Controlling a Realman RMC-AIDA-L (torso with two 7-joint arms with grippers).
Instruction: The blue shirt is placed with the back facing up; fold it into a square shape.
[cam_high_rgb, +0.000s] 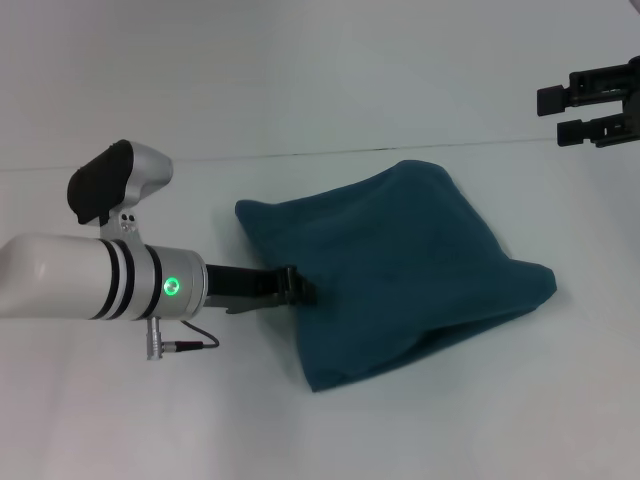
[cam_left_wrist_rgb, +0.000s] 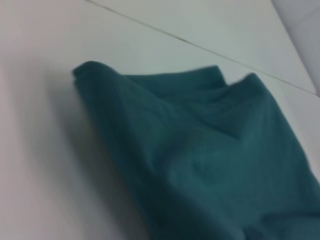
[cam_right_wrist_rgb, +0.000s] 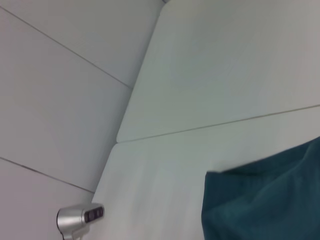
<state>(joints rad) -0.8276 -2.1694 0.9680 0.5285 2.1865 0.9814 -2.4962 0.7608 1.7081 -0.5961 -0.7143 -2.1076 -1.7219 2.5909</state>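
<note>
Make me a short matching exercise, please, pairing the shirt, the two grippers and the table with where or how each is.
Things:
1. shirt
2. left gripper
3. right gripper
4. table

States:
A. raised at the far right, off the cloth
B. white, bearing the cloth
C. at the shirt's left edge
D. folded into a rough bundle

Pairs: 1-D, 2-C, 3-A, 4-B

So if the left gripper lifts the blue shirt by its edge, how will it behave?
The blue shirt would probably sag and unfold: its layers already lie in soft rumpled folds. The left gripper sits at one edge only, so the far side would likely drag on the table.
</note>
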